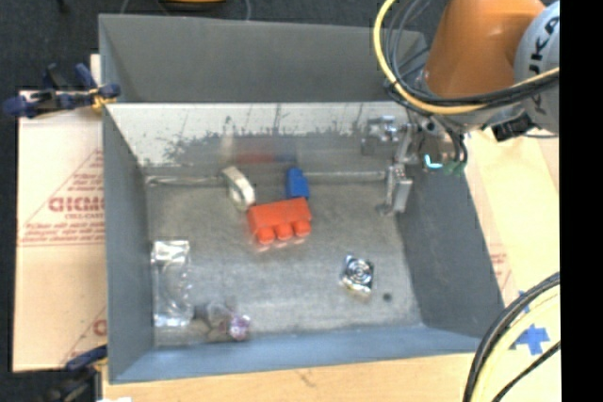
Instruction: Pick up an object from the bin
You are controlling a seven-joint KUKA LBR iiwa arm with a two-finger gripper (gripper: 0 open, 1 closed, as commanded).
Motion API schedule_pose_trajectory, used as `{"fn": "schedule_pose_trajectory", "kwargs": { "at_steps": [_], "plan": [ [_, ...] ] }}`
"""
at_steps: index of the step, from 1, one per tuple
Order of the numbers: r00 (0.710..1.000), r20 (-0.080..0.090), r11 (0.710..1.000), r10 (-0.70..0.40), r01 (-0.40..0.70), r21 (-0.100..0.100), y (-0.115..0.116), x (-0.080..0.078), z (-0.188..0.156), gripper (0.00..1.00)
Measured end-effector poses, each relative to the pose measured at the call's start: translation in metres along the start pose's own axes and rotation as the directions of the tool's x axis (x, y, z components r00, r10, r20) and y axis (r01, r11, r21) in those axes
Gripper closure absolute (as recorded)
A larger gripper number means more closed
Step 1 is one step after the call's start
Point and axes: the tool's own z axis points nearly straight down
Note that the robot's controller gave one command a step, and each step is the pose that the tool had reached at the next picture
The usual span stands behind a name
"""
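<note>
My gripper point(400, 191) hangs at the right side of the bin, close to the right wall and near the back, with nothing seen in it. The nearest loose thing is a small round silver and yellow object point(357, 275) on the floor in front of it. To its left lie a red toy brick with three studs point(279, 223) and a small blue piece point(297, 182) just behind the brick. A white tape roll point(238, 185) rests further left, towards the back.
A clear plastic wrapper point(171, 282) lies at the front left. Beside it in the front corner sits a small purple and grey object point(232, 324). The arm's orange cover and cables hang over the bin's back right corner.
</note>
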Motion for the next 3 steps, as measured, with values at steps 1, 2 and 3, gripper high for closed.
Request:
{"fn": "schedule_pose_trajectory", "kwargs": {
  "at_steps": [1,2,3],
  "plan": [
    [0.995,0.017,0.996,0.094,-0.094,-0.004,0.095,0.033,0.159,0.00],
    [1.000,0.011,1.000,-0.003,0.003,0.001,0.097,0.010,0.128,0.00],
    [0.996,0.010,0.996,0.094,-0.094,-0.002,0.094,0.002,0.114,0.00]
  ]
}}
